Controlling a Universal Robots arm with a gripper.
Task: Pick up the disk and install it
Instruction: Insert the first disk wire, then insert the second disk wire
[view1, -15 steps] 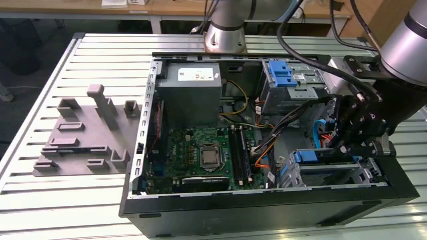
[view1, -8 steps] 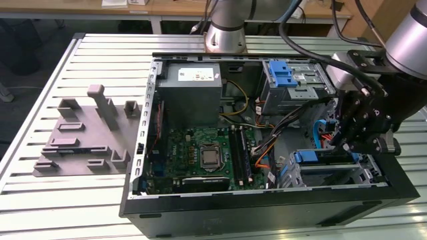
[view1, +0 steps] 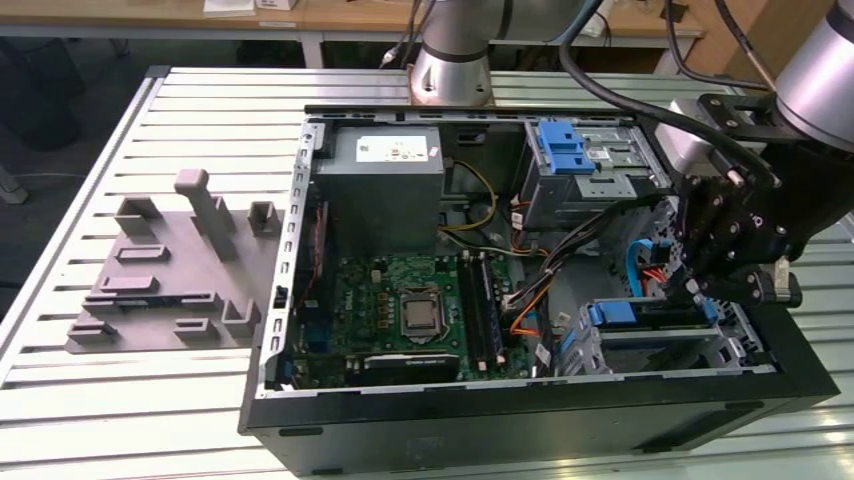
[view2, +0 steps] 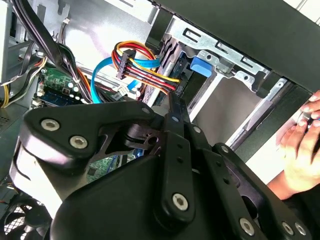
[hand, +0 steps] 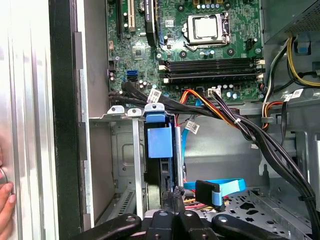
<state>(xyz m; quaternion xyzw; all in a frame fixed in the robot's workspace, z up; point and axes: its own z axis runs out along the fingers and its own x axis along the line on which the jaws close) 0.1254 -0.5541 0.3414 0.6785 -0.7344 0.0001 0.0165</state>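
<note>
The disk (view1: 650, 318) stands on edge in the lower drive cage (view1: 727, 345) at the case's front corner, on the exterior view's right. Its blue bracket tab (hand: 159, 142) faces the motherboard, and its dark body (hand: 156, 182) runs down between the cage rails. My gripper (view1: 689, 291) hangs just above that cage. In both wrist views its fingertips are pressed together with no gap, gripper (hand: 175, 196) resting against the disk's near end beside a blue cable plug (hand: 209, 192). In the second wrist view the gripper (view2: 175, 107) points at the cage with the blue tab (view2: 202, 65).
The open case holds a grey power supply (view1: 387, 165), an upper cage with a blue latch (view1: 578, 150), the motherboard (view1: 414, 310) and cable bundles (hand: 235, 117) crossing near the cage. A grey fixture (view1: 174, 265) lies on the table. A person's hand (view2: 300, 145) rests by the case.
</note>
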